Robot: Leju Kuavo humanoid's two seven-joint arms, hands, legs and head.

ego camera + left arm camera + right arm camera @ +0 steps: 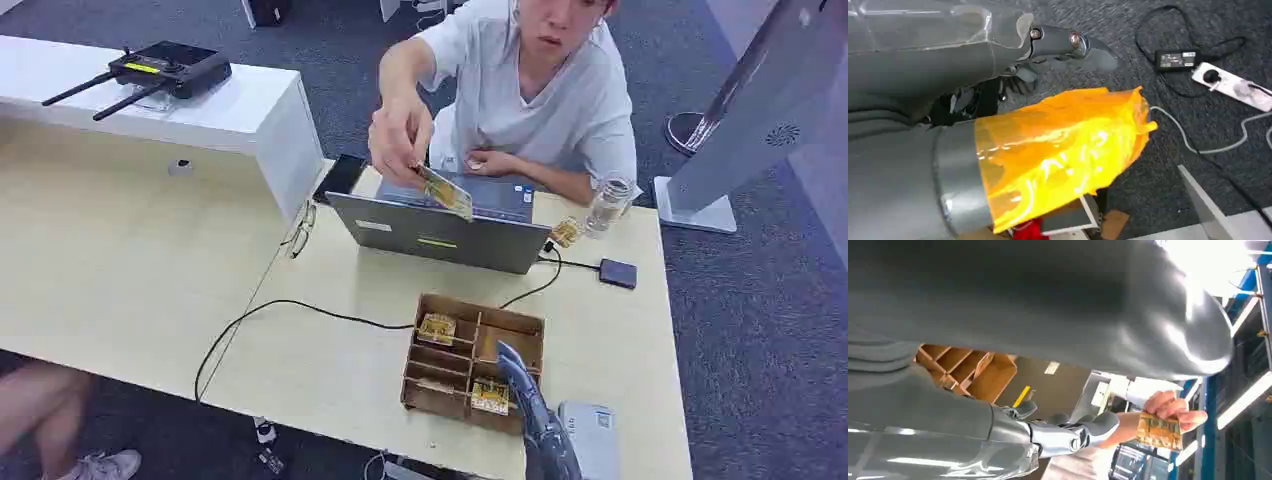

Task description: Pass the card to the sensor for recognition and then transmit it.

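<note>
Held by a person's hand [400, 140] above the grey laptop [440, 232], at the far side of the tabletop [330, 360]: the card [446, 192], tilted, pinched at one end. Seen again in the right wrist view, card [1159, 431] between the fingers of the person's hand [1173, 407], apart from the robot's fingertips.

Raised from the near edge of the tabletop, in front of the wooden box [472, 362]: the right hand [530, 410], holding nothing, fingers extended towards the person and not closed together. In the right wrist view, right hand [1068, 432] with fingers stretched out, near the card but not touching it.

Inside the wooden box, more cards in two of the compartments. Beside the laptop, a clear jar [608, 205] and a small dark device [618, 273] on a cable.

In the left wrist view, left hand [1048, 50] over grey carpet [1168, 165], nothing in it; whether fingers wide or curled, cannot tell. Orange film [1058, 150] wrapped on a grey cylinder close by.
</note>
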